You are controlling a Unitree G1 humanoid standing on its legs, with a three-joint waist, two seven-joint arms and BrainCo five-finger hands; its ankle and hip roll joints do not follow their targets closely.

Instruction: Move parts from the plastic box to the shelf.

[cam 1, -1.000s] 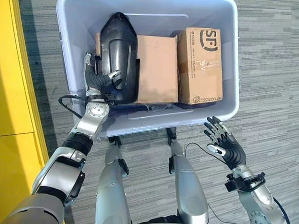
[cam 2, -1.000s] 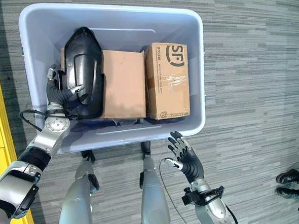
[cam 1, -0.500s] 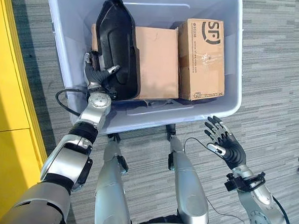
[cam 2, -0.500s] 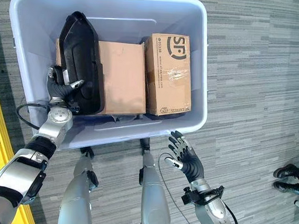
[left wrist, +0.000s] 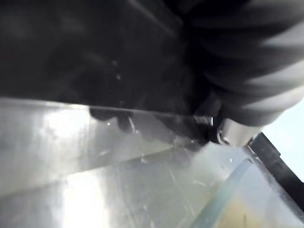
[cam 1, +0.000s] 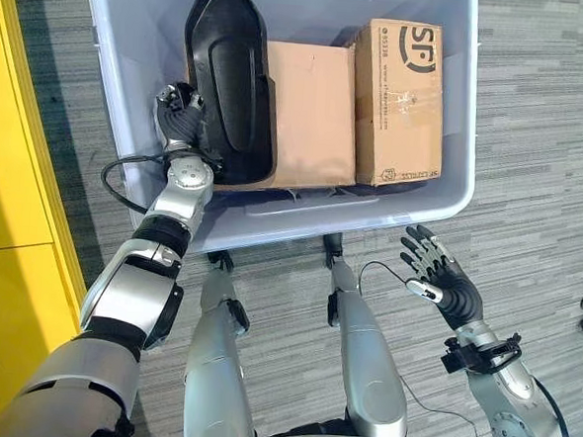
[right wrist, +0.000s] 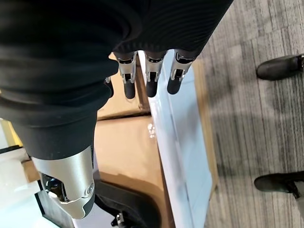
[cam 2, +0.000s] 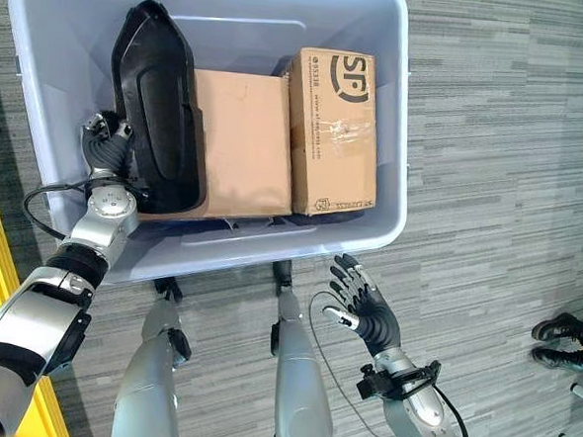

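Observation:
A grey plastic box (cam 1: 439, 204) stands on the floor in front of me. Inside it a long black moulded part (cam 1: 225, 86) lies broad face up near the left wall. My left hand (cam 1: 180, 119) reaches into the box and its fingers curl round the part's left edge; the left wrist view has the dark part (left wrist: 95, 47) close above the box wall (left wrist: 95, 180). Outside the box's front right corner my right hand (cam 1: 440, 283) hovers with straight spread fingers (right wrist: 149, 78), holding nothing.
Beside the black part lie a plain cardboard box (cam 1: 308, 111) and a printed, taped cardboard box (cam 1: 403, 102). A yellow cabinet (cam 1: 18, 162) runs along the left. A person's shoes (cam 2: 566, 339) stand on the grey carpet at the far right.
My left hand has moved down along the box's left wall. The right hand has held still.

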